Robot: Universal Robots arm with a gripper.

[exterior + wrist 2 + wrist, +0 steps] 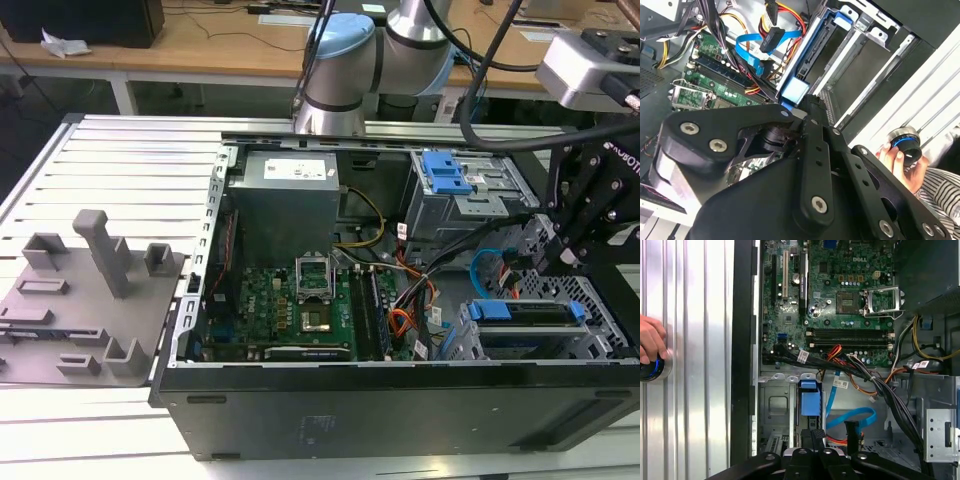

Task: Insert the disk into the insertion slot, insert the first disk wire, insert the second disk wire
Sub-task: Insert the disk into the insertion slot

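The disk [527, 312] is seated in the insertion slot [592, 338], with its blue carrier edge along the slot's top rim. The pincer [814, 434] sits right over the slot with jaws together and nothing visibly clamped, tips just short of the carrier's blue tab. A blue cable [856, 416] loops loose beside the slot on the motherboard [830, 290] side, connector hanging free and unplugged. A black wire bundle [880, 385] crosses between motherboard and slot, so room is tight there. The case wall [742, 340] runs close along the slot's other side. Beyond that wall, well apart from the slot, a hand [650, 340] rests on a blue-ringed button [651, 369] on the ribbed surface [695, 360].
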